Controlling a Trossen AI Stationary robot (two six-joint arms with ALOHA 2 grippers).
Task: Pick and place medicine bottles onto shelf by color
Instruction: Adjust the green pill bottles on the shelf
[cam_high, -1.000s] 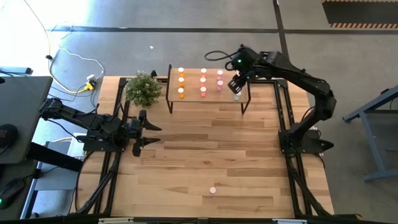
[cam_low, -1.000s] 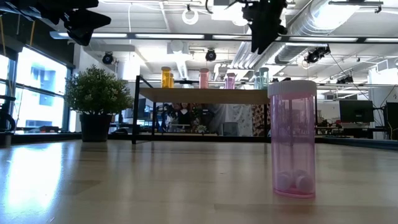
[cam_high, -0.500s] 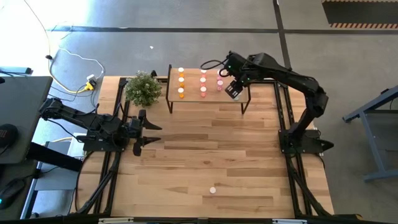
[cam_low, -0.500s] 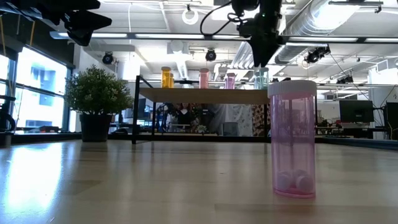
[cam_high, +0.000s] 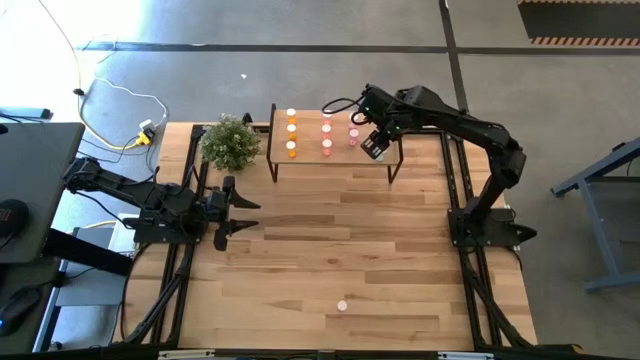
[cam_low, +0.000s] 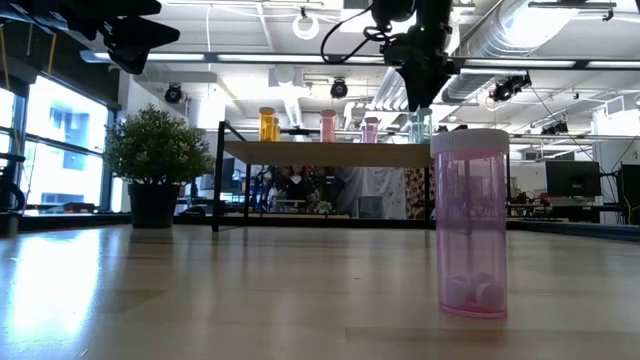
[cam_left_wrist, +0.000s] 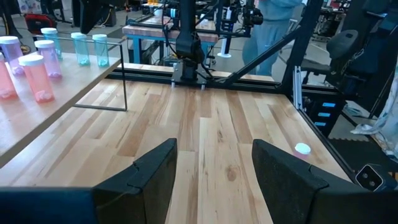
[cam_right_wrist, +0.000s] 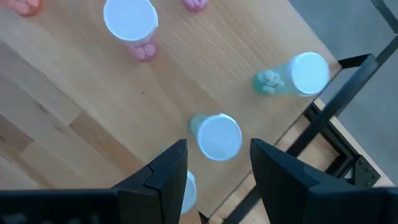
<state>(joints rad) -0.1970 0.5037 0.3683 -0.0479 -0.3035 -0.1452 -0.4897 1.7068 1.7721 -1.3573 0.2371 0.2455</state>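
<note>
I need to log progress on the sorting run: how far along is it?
Nearly done. The small light-wood shelf on black legs already carries rows of white-capped bottles: orange, light pink, deep pink and pale green. The right gripper is open and empty above the green ones. One pink bottle stands on the plank tabletop, not yet shelved. The left gripper waits open by the left edge.

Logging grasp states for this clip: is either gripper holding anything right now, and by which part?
Nothing is held. The right gripper is open above the green bottles on the shelf; the left gripper is open and empty.
</note>
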